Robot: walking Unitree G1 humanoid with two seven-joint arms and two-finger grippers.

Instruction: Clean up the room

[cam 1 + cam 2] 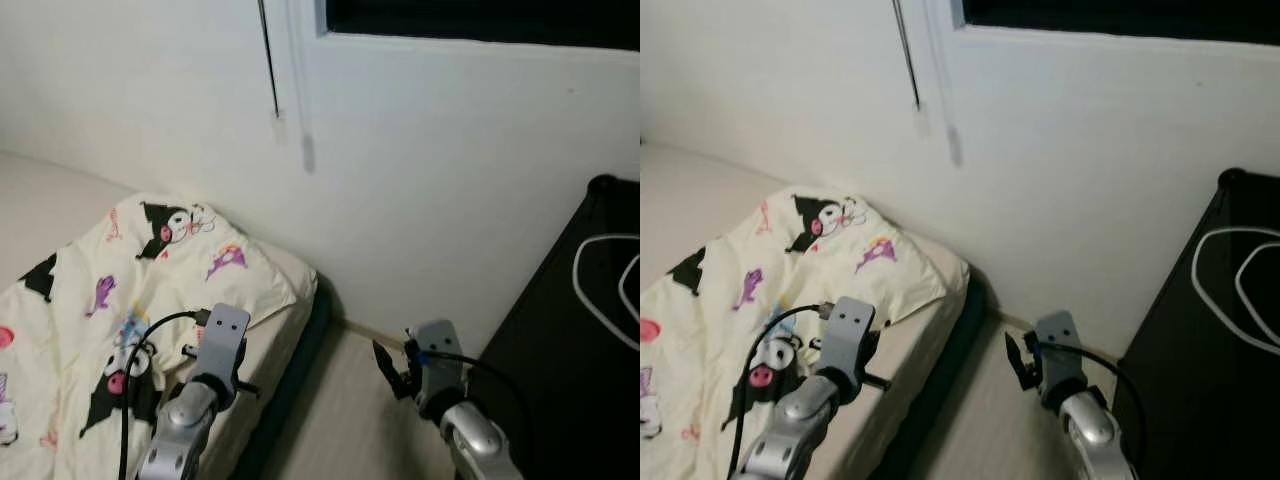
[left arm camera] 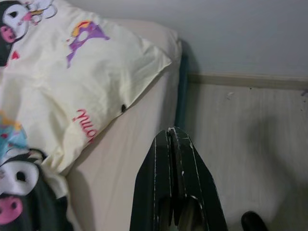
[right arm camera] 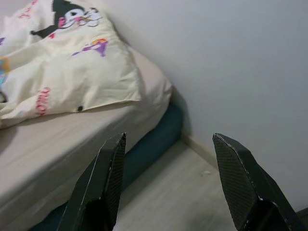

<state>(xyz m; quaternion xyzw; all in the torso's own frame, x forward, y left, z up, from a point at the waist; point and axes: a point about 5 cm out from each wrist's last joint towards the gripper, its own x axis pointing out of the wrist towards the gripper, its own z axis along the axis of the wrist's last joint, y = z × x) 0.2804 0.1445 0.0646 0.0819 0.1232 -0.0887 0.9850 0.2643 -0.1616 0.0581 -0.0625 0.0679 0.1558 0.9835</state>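
A strip of floor [image 1: 345, 410] runs between the bed's edge [image 1: 290, 350] and a black cabinet [image 1: 560, 330]. The rumpled cartoon-print blanket [image 1: 120, 290] covers the bed's corner. Left pincer [image 2: 174, 137] pressed together; right pincer [image 3: 168, 144] spread apart.

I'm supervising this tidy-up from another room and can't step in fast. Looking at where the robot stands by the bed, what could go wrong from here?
The left gripper is shut over the mattress corner; reaching for the printed blanket shut, it would likely push rather than grasp.

The right gripper, open, hangs in the narrow floor strip between bed and black cabinet; turning could knock the cabinet.

A white cable loops on the cabinet and could snag.
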